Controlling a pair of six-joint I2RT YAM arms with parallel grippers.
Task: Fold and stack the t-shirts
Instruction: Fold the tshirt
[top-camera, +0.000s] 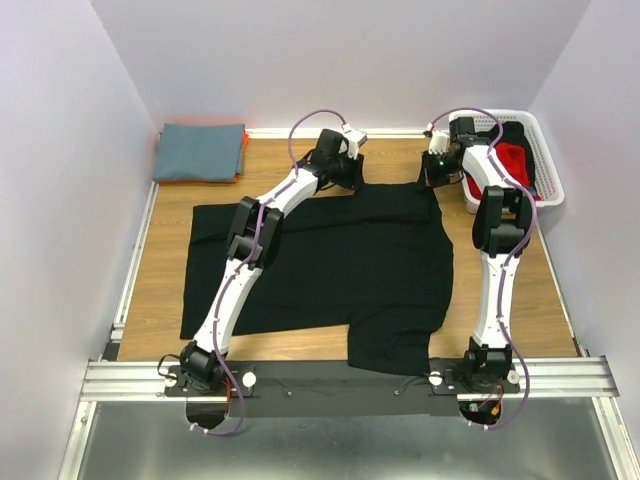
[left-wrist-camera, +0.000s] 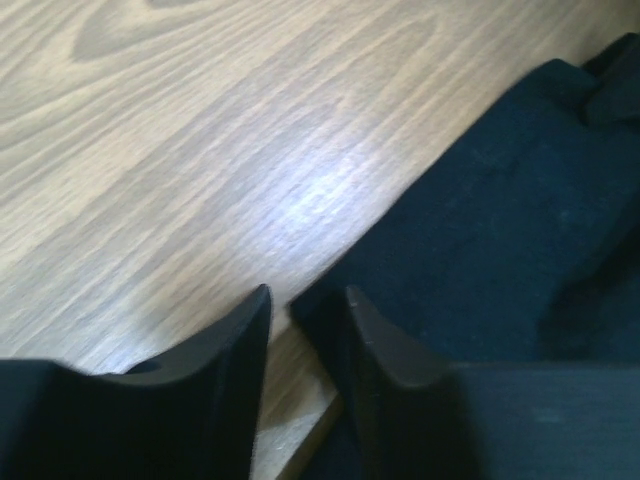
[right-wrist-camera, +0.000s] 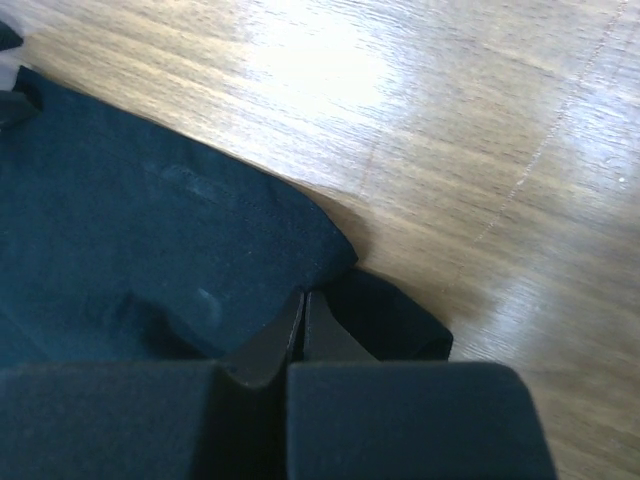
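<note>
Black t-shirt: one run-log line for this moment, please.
black t-shirt lying flat | right jaws shut on its far edge | left jaws open at its far edge | fold started

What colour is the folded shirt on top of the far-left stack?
The folded shirt is slate blue, best seen in the top external view.

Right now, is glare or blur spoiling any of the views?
Top external: even light, sharp, though the black t-shirt shows little detail. Left wrist: soft focus, mild glare patch on the table. Right wrist: strong glare across the table's far part.
</note>
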